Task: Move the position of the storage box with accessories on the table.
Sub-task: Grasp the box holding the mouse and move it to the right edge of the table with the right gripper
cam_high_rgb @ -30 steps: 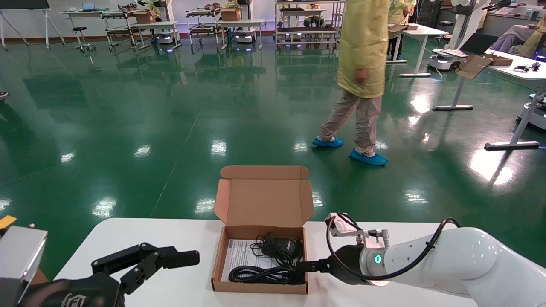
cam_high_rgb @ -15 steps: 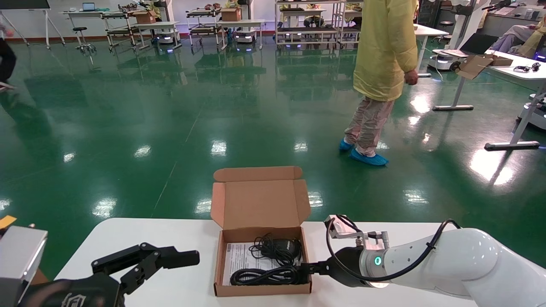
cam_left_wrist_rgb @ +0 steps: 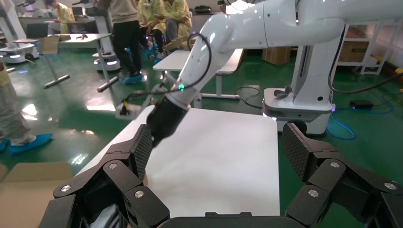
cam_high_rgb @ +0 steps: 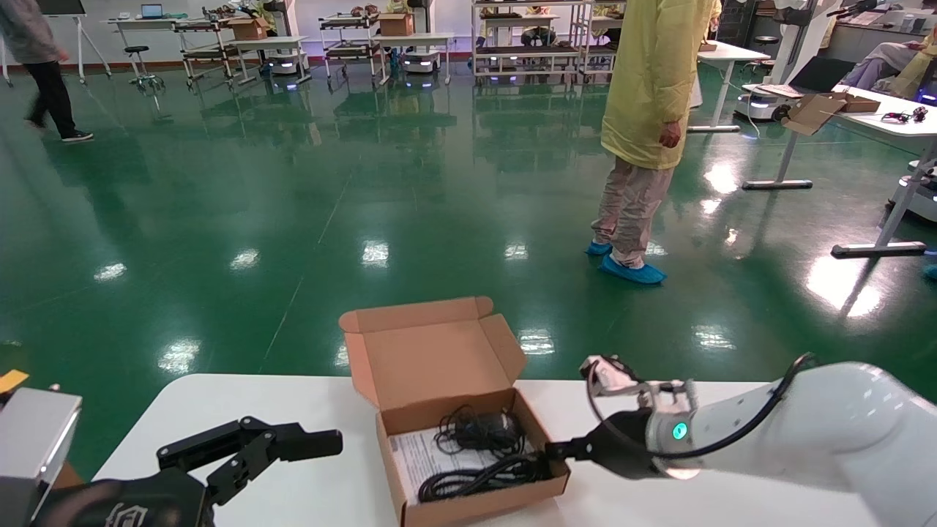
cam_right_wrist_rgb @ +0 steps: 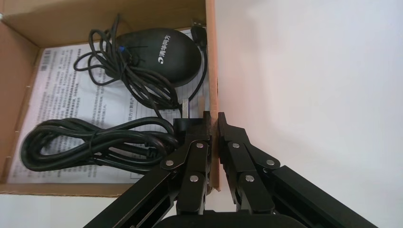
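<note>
The brown cardboard storage box (cam_high_rgb: 432,359) stands open on the white table (cam_high_rgb: 219,410), turned at an angle with its lid up. Inside lie black coiled cables (cam_high_rgb: 476,479), a small black oval device (cam_right_wrist_rgb: 161,57) and a white printed sheet (cam_right_wrist_rgb: 62,90). My right gripper (cam_high_rgb: 545,457) is shut on the box's right side wall (cam_right_wrist_rgb: 211,57), one finger inside and one outside (cam_right_wrist_rgb: 213,118). My left gripper (cam_high_rgb: 293,454) hangs open and empty over the table's left part, apart from the box; it also shows in the left wrist view (cam_left_wrist_rgb: 218,147).
A person in a yellow coat (cam_high_rgb: 644,110) stands on the green floor beyond the table's far edge. Another person (cam_high_rgb: 44,66) walks at the far left. Desks and carts stand far back. Bare tabletop (cam_right_wrist_rgb: 309,95) lies right of the box.
The box has turned and slid to the right, with its front left corner nearer me, my right gripper moving with it. The yellow-coated person stepped right. My left arm has not moved.
</note>
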{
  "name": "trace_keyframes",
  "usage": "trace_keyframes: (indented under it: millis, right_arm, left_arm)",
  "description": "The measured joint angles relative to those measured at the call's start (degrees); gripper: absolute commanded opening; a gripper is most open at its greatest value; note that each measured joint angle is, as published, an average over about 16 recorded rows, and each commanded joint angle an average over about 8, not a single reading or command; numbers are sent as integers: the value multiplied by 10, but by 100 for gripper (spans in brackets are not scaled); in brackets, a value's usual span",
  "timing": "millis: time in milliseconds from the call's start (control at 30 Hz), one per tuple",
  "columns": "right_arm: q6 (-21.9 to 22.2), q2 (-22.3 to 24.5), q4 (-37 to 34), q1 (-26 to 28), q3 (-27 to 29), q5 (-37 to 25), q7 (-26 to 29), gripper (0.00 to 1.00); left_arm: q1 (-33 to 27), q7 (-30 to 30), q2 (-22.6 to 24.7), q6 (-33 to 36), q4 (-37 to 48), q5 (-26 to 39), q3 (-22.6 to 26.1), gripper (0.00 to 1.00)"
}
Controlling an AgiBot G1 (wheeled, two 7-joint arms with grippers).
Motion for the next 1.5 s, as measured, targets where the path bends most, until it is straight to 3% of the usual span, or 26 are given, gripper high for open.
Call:
trace_keyframes:
  millis: [500, 733, 1067, 1500]
  right_arm:
    - [-131, 98, -15, 112, 16, 21, -84, 0]
    - [-163, 152, -28, 167, 12, 11, -115, 0]
    - [-151, 212, -65, 208, 5, -7, -156, 0]
    - [-88, 247, -104, 192, 3, -11, -195, 0]
  left_arm:
    - [0, 0, 0, 0, 0, 0, 0, 100]
    - [0, 0, 0, 0, 0, 0, 0, 100]
    - [0, 0, 0, 0, 0, 0, 0, 100]
    - [0, 0, 0, 0, 0, 0, 0, 100]
